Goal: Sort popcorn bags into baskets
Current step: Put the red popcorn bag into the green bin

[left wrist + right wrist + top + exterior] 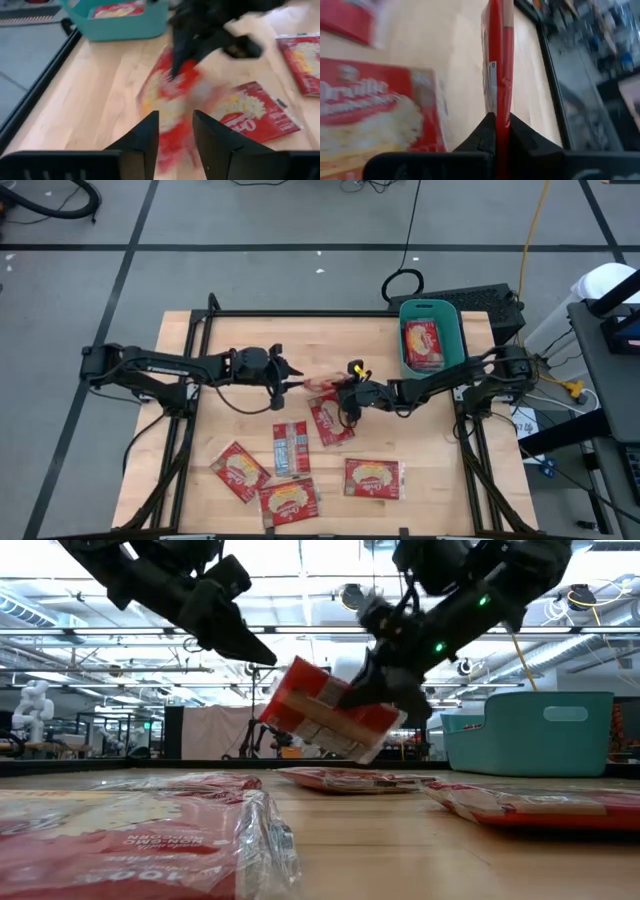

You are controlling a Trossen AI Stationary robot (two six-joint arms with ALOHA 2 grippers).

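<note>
Above table centre — right pincer (pixel 375 690) clamps popcorn bag (pixel 330 710), seemingly airborne.

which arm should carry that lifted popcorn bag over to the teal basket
Right. Its end effector is already shut on the raised popcorn bag and sits nearer the teal basket; the left end effector is open.

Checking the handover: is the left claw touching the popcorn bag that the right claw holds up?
Apart. In the low view, background shows between the left claw and the raised popcorn bag, which the right claw pinches. The left wrist view shows open fingers.
</note>
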